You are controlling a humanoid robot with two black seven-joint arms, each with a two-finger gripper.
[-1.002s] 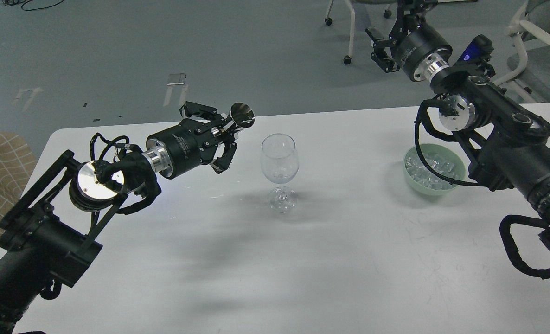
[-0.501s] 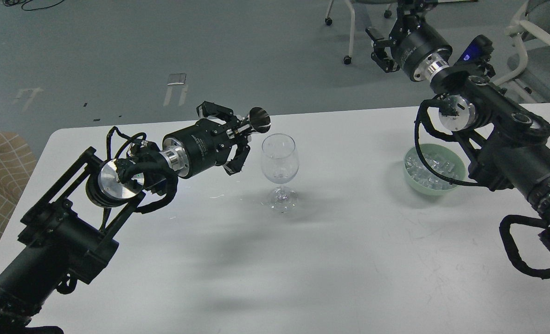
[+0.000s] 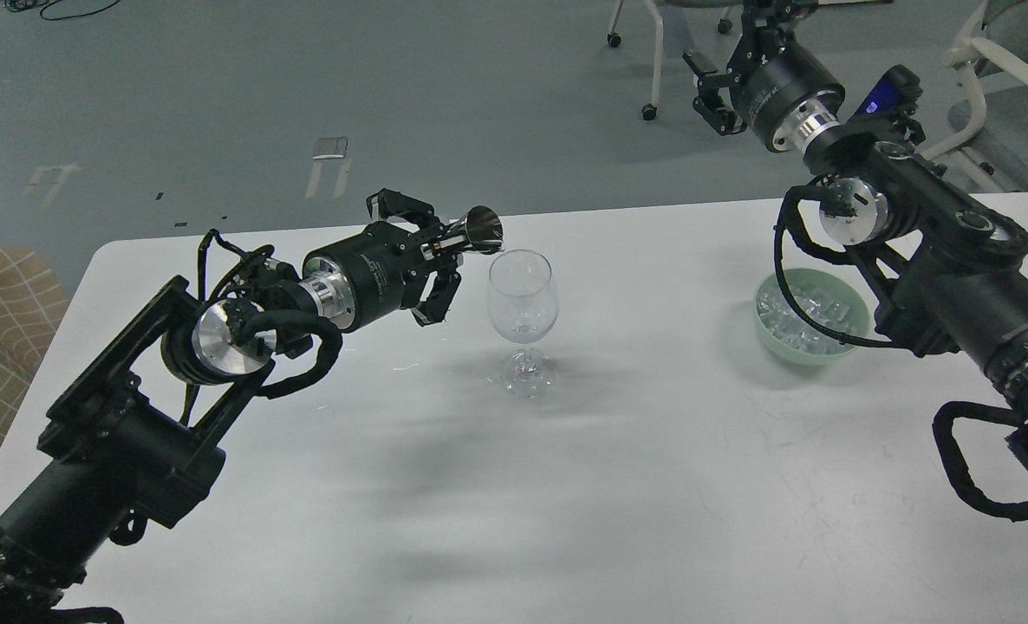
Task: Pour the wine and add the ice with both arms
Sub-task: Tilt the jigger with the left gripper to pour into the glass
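Since the earlier frame the left end effector [image 3: 445, 251] has tipped its clamped steel jigger [image 3: 478, 232] down toward the one wine glass [image 3: 523, 299] on the desk [image 3: 618, 485]. Pouring is underway; next, steady tilt. One ice [image 3: 804, 319] bowl [image 3: 813, 351] waits. Right end effector [image 3: 715, 94] hangs spread, empty.

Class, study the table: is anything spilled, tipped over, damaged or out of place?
Nothing stands out. The wine glass stands upright, the ice stays inside the green bowl, and no spill shows on the white table.
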